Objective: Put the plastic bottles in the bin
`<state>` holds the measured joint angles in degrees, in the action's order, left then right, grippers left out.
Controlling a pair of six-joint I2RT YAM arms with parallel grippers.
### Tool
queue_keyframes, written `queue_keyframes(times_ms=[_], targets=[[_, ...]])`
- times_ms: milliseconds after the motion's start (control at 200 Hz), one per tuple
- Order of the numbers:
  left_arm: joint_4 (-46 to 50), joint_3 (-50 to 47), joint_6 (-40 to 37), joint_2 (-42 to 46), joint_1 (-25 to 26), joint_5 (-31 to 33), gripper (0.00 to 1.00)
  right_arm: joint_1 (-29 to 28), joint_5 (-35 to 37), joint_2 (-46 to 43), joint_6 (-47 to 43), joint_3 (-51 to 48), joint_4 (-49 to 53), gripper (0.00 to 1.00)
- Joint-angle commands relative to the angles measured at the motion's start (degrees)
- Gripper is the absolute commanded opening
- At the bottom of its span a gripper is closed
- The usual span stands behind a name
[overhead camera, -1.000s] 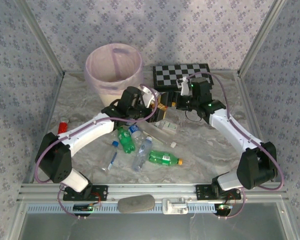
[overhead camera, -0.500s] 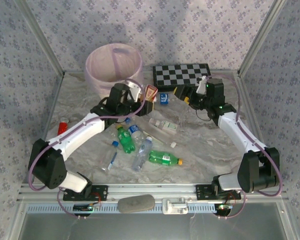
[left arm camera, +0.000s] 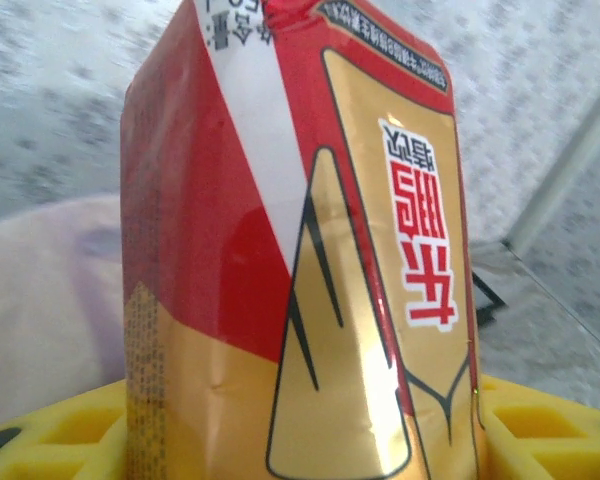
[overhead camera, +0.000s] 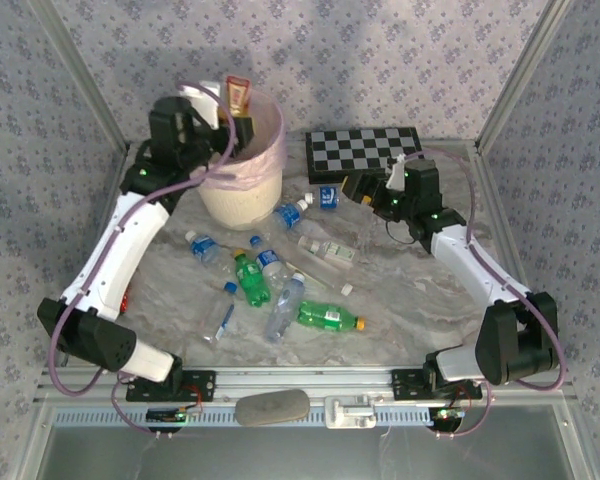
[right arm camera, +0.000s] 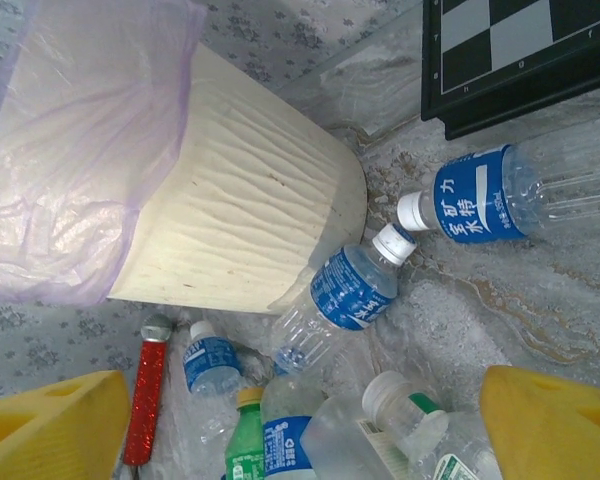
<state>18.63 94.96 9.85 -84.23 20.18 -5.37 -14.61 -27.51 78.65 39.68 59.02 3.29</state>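
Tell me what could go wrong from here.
1. The left jaws hold the red-gold carton high over the bin, seemingly near its rim; released there, it may bounce out.
2. The right jaws stand open over crowded blue-label bottles; closing lower down among them could catch two or push one against the chessboard.

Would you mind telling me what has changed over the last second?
The left gripper, shut on the red-and-gold drink carton, swung from the middle of the table up and to the far left, and now holds it over the bin. The right gripper hangs open near the chessboard, about where it was. The loose bottles lie as before.
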Motion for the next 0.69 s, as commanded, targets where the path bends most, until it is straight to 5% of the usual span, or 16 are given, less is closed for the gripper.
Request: queue_keyframes(times_ms=[0, 690], targets=[[5.88, 5.09, -1.61, -3.24, -3.43, 1.98, 0.49, -1.06, 2.24, 0.66, -3.02, 0.37, 2.06, 0.98], [32.07, 31.26, -2.95, -24.98, -6.84, 2.47, 0.59, -6.57, 11.83, 0.38, -8.66, -0.60, 6.79, 0.99]])
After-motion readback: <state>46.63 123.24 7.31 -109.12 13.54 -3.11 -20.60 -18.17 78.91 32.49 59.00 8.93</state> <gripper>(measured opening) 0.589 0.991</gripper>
